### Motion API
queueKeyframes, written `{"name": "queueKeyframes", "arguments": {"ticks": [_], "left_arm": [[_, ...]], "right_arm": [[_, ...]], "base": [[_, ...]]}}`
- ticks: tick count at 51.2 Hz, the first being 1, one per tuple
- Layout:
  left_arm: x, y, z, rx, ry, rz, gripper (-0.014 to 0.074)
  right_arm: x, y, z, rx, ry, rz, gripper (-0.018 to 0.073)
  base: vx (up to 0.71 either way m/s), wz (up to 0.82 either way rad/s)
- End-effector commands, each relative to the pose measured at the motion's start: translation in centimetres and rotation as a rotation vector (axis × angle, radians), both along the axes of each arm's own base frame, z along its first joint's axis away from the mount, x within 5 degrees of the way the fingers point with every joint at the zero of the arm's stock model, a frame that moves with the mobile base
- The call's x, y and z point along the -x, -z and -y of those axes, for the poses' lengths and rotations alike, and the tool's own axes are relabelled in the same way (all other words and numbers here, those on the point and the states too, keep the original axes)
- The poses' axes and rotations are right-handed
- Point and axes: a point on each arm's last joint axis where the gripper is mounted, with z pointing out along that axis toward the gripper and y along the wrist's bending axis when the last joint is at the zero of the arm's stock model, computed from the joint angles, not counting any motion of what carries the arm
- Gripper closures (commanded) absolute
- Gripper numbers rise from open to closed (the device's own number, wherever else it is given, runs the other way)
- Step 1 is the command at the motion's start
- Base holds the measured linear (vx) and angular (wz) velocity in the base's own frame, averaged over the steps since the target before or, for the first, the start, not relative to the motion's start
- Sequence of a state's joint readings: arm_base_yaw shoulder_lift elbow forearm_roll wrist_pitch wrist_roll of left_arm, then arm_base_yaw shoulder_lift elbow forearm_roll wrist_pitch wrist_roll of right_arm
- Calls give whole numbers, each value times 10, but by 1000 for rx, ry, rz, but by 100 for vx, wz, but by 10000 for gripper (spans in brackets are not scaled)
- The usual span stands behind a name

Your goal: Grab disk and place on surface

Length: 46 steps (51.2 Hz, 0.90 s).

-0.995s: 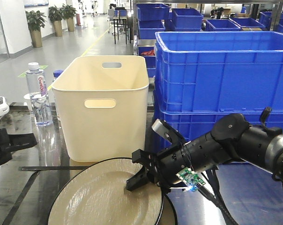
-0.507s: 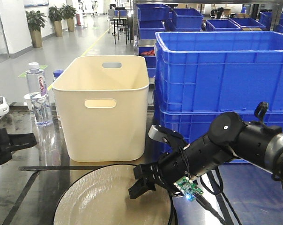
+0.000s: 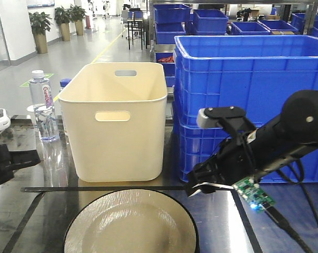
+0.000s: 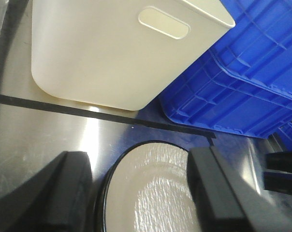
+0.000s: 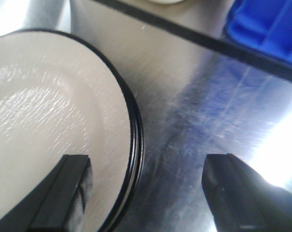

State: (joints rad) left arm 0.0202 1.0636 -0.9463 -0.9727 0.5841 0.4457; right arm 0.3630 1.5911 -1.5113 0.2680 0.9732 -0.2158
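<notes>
Below the frame edge, the disk (image 3: 131,224) is cut off.

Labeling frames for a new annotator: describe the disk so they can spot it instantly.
Start at the big cream bin standing on the dark glossy tabletop. Directly in front of it, inside the black tape line, lies the disk. It is the only flat round thing there: a pale beige plate with a thin black rim.

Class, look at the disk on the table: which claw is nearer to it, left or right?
Right. The right claw hangs open just over the right rim of the disk; the left claw, also open, sits farther off to the disk's left.
</notes>
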Motion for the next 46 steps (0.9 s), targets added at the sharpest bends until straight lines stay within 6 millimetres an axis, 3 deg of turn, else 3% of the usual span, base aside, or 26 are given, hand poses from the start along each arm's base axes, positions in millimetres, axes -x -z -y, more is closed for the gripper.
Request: {"name": "queueKeyframes", "arguments": {"ticks": [1, 8, 14, 46], "left_arm": [[3, -20, -3, -2, -39, 113, 190], [8, -23, -3, -83, -11, 167, 444], [18, -27, 0, -114, 30, 194, 608], [20, -26, 3, -99, 69, 177, 605]], "right_arm": [[15, -36, 8, -52, 20, 114, 19], [24, -44, 11, -53, 13, 123, 19], [24, -43, 11, -51, 13, 120, 19], [24, -42, 11, -46, 9, 106, 19]], "base": [[0, 0], [0, 0], [0, 0], [0, 0]]}}
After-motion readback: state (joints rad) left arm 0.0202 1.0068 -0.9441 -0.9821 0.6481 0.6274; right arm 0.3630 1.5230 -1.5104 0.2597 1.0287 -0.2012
